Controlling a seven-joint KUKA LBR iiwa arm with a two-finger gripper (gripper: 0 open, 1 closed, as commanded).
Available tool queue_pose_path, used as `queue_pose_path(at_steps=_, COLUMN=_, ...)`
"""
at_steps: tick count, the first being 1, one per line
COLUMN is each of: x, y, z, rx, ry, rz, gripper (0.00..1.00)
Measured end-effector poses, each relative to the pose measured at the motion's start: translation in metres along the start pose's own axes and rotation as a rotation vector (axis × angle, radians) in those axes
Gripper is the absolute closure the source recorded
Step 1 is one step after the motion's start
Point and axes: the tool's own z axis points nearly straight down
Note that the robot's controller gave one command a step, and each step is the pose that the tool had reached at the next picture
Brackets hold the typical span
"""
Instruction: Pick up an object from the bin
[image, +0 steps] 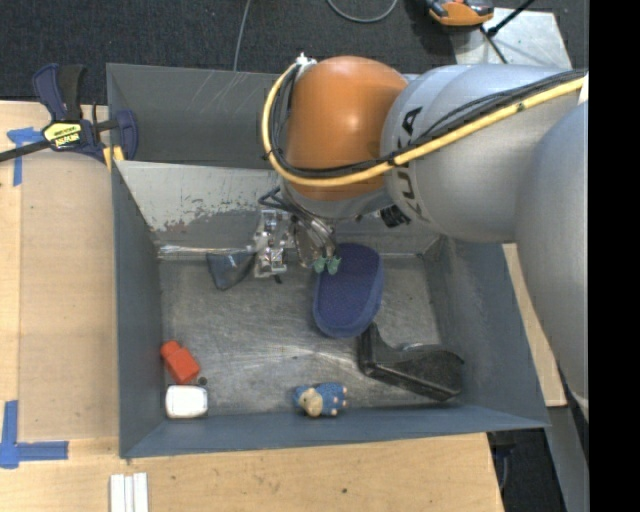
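A: Tool (272, 258) where?
B: Upper centre of frame, low over the bin (137, 330) floor, close to the back wall (200, 195). Open or closed: can't tell, too much hardware in the way.
A: Nearest thing?
B: Small dark scrap (226, 269), just to frame left of tool, poss. touching it. Not seen gripped. Blue oval (347, 292) just to the right, partly under the wrist.
A: Rest?
B: Well apart. Black piece (412, 368) lower right. Orange block (180, 361) and white block (186, 402) lower left. Small toy (321, 400) bottom centre, by the front wall.
A: Step in hand?
B: Prob. lining up on the scrap. Nothing lifted yet.
A: How to do it well?
B: Shift a touch toward frame left to centre on the scrap, then straight down, clear of the back wall. Looks flat and soft, so go right to the floor before closing. Mind the oval's edge; could drag along if caught. Lift straight up, then check sth. is actually held.
A: Arm (480, 150) pose?
B: In from frame right, across the bin's upper right corner. Orange cover (340, 110) at the wrist, top centre. Wrist bent steeply down, tool hanging beneath, slightly left of the cover.
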Motion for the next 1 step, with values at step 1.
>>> queue_pose_path(at_steps=1, x=0.0263, y=-0.0238, z=-0.1349, rx=0.0, ry=-0.001, rz=-0.009, gripper=1.0)
